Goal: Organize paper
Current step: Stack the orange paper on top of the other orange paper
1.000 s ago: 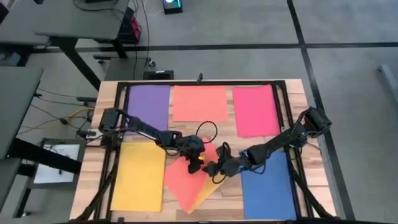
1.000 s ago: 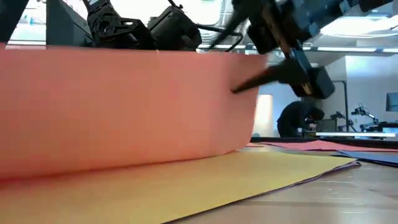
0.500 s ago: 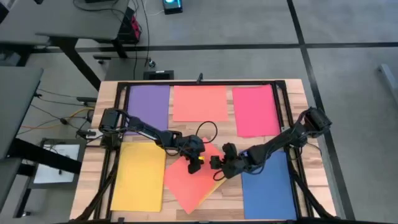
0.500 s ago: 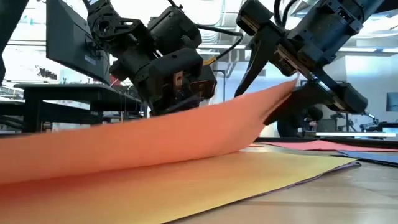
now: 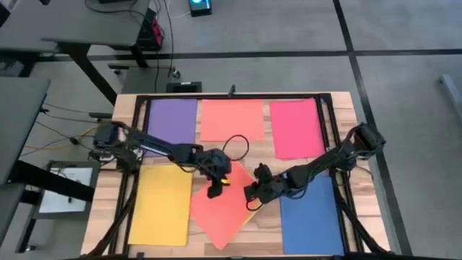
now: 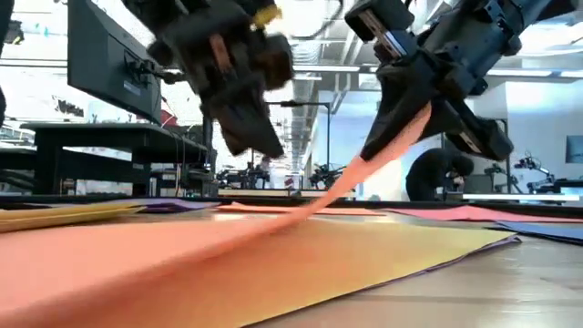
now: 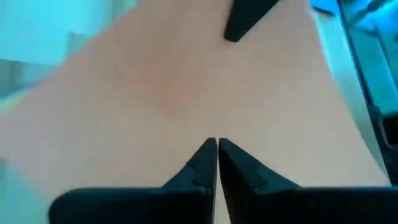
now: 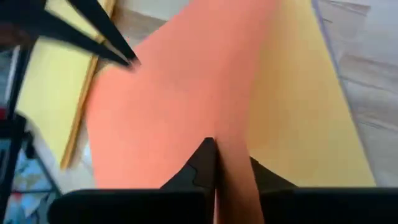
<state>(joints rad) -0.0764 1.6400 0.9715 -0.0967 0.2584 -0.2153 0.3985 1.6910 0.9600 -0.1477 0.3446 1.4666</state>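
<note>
Salmon-orange sheets (image 5: 229, 206) are counted two; one thin corner is pinched by the right gripper (image 5: 250, 193); left gripper (image 5: 214, 191) is pressed together.

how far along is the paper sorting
Five sheets already lie flat in a grid: purple, salmon, pink-red, yellow, blue. In hand: the right tool pinches an edge of the skewed orange sheet, lifting it; the shut left tool hovers over it. Left: sorting that sheet and the yellow one beneath.
</note>
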